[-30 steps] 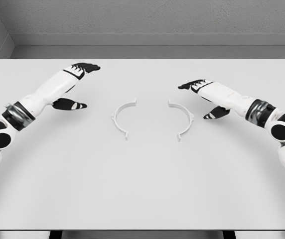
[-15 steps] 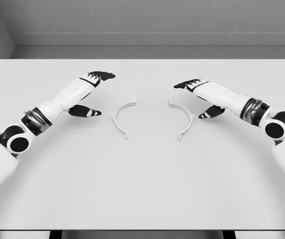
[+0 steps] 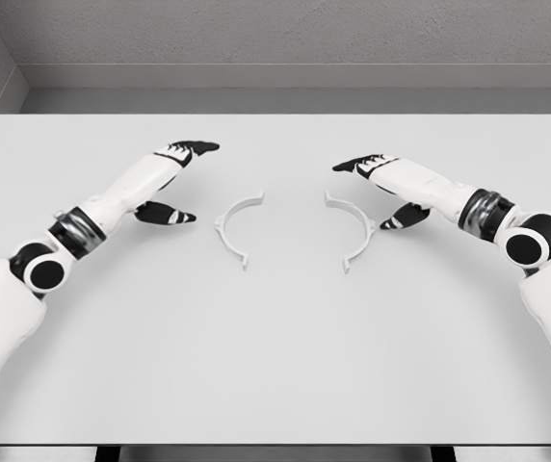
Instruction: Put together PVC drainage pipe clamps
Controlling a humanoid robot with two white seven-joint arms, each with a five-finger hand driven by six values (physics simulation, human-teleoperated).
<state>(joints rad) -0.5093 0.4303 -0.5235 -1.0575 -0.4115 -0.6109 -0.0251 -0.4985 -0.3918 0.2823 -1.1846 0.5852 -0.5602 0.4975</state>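
Two clamp halves point(image 3: 295, 229) lie between both hands' spread fingers point(image 3: 191, 149), untouched.

Both arms run off the near corners; the surface point(image 3: 275, 366) is cropped at the left and right sides.

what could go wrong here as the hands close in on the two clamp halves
The left clamp half and right clamp half are thin and lie flat on the table, so fingers may slide over or push them rather than pinch. Both hands, left hand and right hand, are open beside them; a nudge could rotate a half and misalign the ends.
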